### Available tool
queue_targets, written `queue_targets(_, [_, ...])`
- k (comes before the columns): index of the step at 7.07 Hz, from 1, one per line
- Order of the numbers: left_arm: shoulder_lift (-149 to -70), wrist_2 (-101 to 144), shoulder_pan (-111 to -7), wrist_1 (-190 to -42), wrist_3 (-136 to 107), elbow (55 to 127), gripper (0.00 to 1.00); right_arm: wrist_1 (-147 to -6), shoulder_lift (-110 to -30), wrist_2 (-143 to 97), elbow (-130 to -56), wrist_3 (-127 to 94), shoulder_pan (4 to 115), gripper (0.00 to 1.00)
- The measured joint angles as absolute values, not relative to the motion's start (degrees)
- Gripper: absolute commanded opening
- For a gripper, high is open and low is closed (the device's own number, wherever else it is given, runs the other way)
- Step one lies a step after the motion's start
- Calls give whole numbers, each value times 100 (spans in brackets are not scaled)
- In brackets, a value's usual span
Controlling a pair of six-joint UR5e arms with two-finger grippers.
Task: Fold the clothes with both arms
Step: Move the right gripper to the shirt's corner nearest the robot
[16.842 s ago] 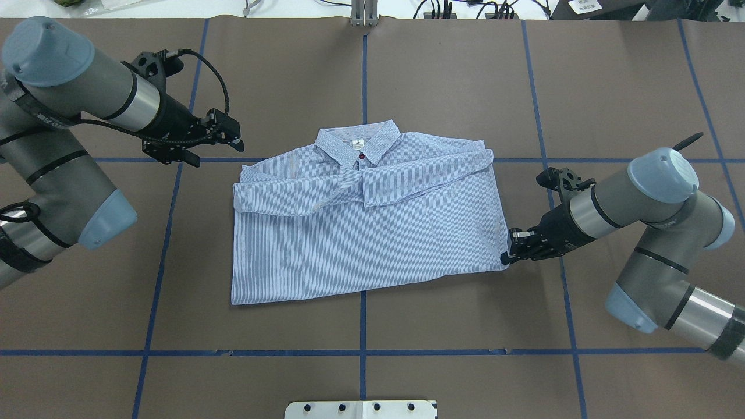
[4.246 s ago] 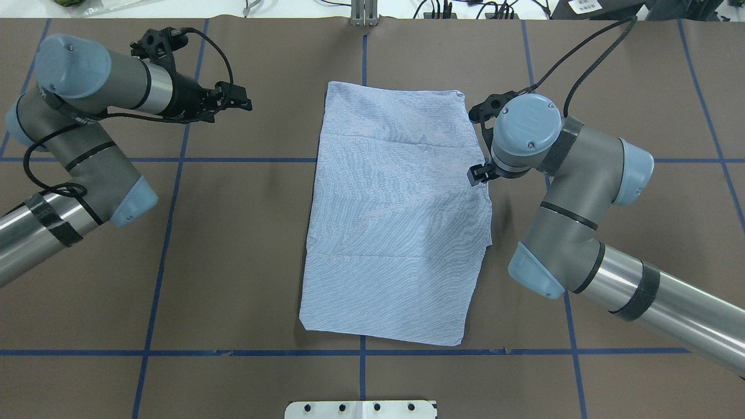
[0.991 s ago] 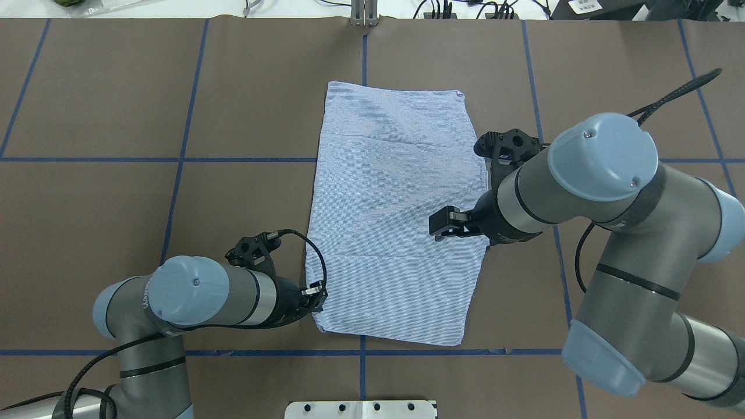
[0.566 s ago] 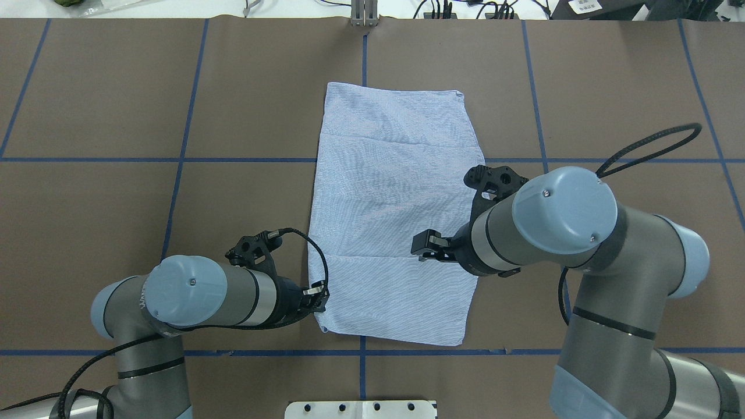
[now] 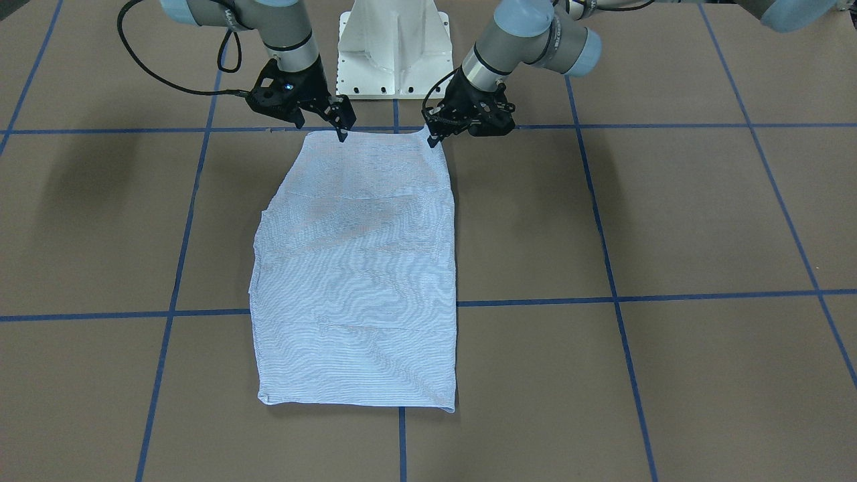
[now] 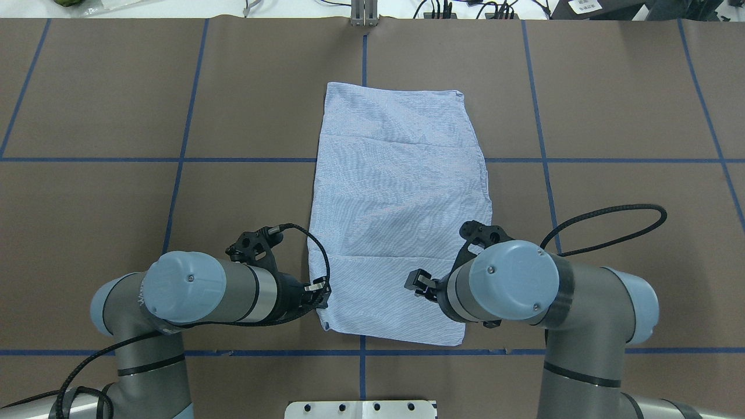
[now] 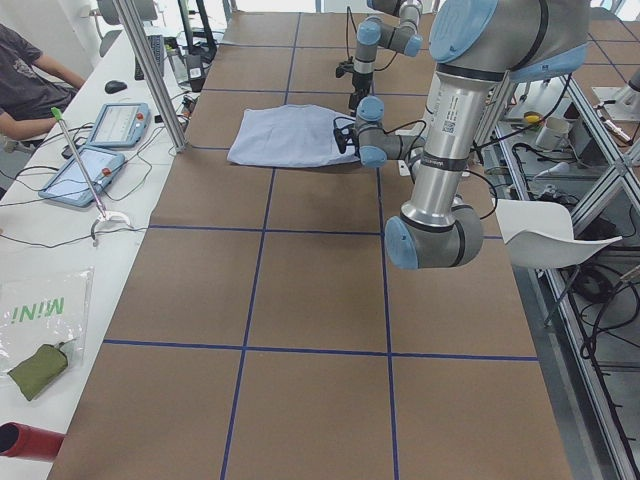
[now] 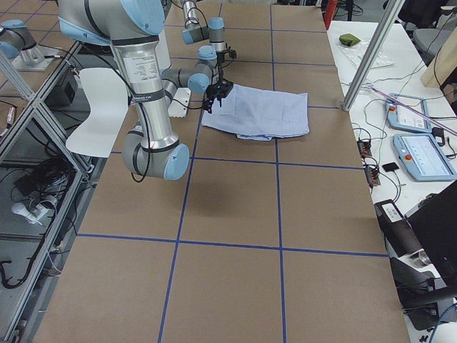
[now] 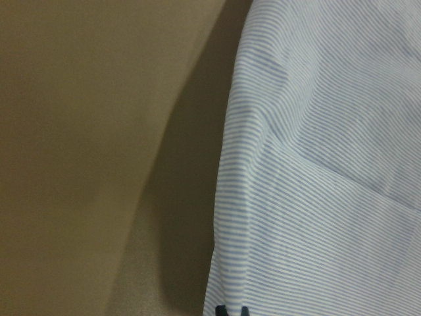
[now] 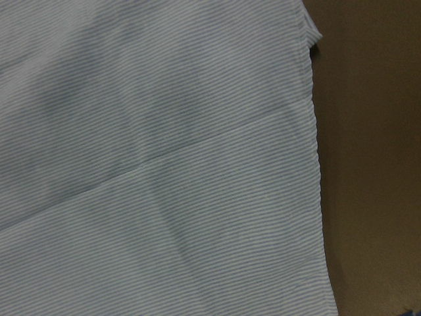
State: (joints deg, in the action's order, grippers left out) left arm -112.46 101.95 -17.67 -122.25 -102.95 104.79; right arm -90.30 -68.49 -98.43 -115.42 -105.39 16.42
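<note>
The light blue striped shirt [image 6: 396, 215] lies folded into a tall rectangle, back side up, on the brown table; collar, label and buttons are hidden. My left gripper [image 6: 317, 297] sits at the shirt's near-left edge, and in the left wrist view its fingertips [image 9: 220, 309] are close together on the hem [image 9: 230, 217]. It is shut on the shirt there. In the front view it shows at that corner [image 5: 432, 137]. My right gripper [image 6: 418, 283] hovers over the shirt's near-right part with its jaws spread open and empty, as the front view [image 5: 321, 127] shows. The right wrist view shows cloth and brown table.
The white pedestal base [image 5: 395, 47] stands just behind the shirt's near edge. Blue tape lines [image 6: 174, 160] grid the table. A post [image 6: 364, 14] and cables stand at the far edge. A side table with tablets [image 7: 90, 170] and a seated person [image 7: 30, 80] lie beyond.
My right arm has swung back toward the robot over the shirt, from its middle right to its near-right part. My left gripper has come down to the near-left edge.
</note>
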Motion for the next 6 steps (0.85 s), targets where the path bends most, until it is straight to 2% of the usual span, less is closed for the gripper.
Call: queue_targets(6, [-11257, 10195, -1780, -12226, -10292, 10499, 0, -9026, -6947, -9838, -11163, -10705, 1361, 100])
